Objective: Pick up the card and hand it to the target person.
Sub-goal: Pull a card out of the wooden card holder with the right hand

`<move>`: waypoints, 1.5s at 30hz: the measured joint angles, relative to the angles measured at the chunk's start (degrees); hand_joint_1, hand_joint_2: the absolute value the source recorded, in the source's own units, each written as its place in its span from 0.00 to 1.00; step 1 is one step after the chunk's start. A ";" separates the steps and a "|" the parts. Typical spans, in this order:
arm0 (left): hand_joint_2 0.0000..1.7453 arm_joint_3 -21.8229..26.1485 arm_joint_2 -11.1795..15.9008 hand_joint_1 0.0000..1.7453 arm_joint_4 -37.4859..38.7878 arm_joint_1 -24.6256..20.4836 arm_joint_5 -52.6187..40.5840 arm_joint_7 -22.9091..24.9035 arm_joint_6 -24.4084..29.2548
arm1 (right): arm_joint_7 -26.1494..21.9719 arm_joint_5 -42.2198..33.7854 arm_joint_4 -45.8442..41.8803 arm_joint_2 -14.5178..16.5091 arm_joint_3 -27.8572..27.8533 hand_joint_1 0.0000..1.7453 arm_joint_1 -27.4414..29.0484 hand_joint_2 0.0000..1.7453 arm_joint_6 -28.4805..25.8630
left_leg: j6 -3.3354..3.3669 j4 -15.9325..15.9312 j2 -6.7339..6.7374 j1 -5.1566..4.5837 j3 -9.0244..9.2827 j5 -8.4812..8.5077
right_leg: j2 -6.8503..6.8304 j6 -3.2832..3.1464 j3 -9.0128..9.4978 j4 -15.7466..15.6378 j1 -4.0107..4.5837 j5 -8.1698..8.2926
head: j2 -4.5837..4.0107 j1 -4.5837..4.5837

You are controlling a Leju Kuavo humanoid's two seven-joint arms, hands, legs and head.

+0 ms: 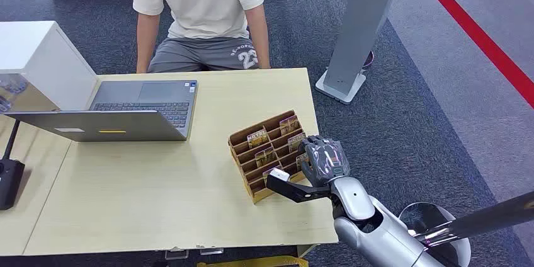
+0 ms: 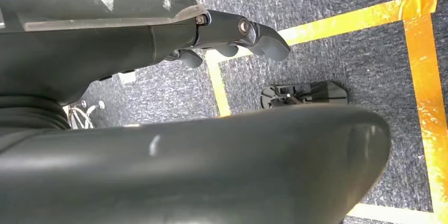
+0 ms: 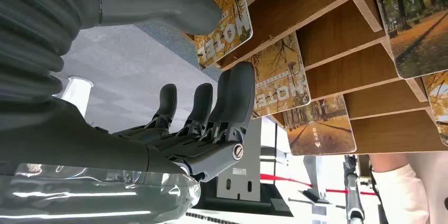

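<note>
Reaching into the right end of the wooden rack (image 1: 267, 153), the right hand (image 1: 320, 165) has fingers (image 3: 232, 94) apart around a hotel card (image 3: 224, 15), not visibly gripping it.

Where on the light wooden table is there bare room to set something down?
The light wooden table is bare along its near edge, between the open grey laptop and the slotted wooden card rack, and behind the rack toward the seated person. It is crowded at the rack, where the right hand hovers.
</note>
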 joint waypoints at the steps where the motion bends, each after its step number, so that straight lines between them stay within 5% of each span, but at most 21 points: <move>1: 0.00 0.00 0.00 0.00 0.00 0.00 0.00 0.00 0.00 | 0.00 -0.02 0.03 0.00 0.00 0.55 -0.01 1.00 0.00 | 0.00 0.00 0.00 0.00 0.00 0.00 | 0.00 0.00 0.00 0.00 0.00 0.00 | 0.00 0.00; 17: 0.00 0.00 0.00 0.00 0.00 0.00 0.00 0.00 0.00 | -0.48 -2.37 3.15 0.33 0.07 0.61 -0.41 1.00 -0.23 | 0.00 0.00 0.00 0.00 0.00 0.00 | 0.00 0.00 0.00 0.00 0.00 0.00 | 0.00 -0.01; 23: 0.00 0.00 0.00 0.00 0.00 0.00 -0.15 0.00 0.00 | -0.68 -3.03 4.21 0.35 0.07 0.94 -0.69 1.00 -0.50 | 0.00 0.00 0.00 0.00 0.01 0.00 | 0.00 0.00 0.00 0.00 0.00 0.00 | 0.00 0.01; 26: 0.00 0.00 0.00 0.00 0.00 -0.01 -0.39 0.00 -0.04 | -0.69 -3.01 4.39 0.37 0.07 1.00 -0.70 1.00 -0.66 | 0.00 0.00 0.00 0.00 0.01 0.00 | 0.00 0.00 0.00 0.00 0.00 0.00 | 0.00 -0.02; 30: 1.00 0.00 0.05 0.00 0.00 -0.01 -0.79 -0.38 -1.00 | -0.51 -2.87 4.43 0.37 0.07 1.00 -0.70 1.00 -0.70 | 0.00 0.00 0.00 0.00 0.02 0.01 | 0.00 0.00 0.01 0.00 0.00 0.00 | 0.00 -0.01; 45: 1.00 0.06 0.87 0.00 0.00 -0.01 -0.54 -2.57 -2.68 | -0.11 -1.39 1.98 0.48 0.10 1.00 -0.70 1.00 -0.17 | -0.02 0.00 0.00 0.00 0.02 0.05 | 0.00 -0.04 0.01 0.01 0.00 0.03 | 0.00 0.00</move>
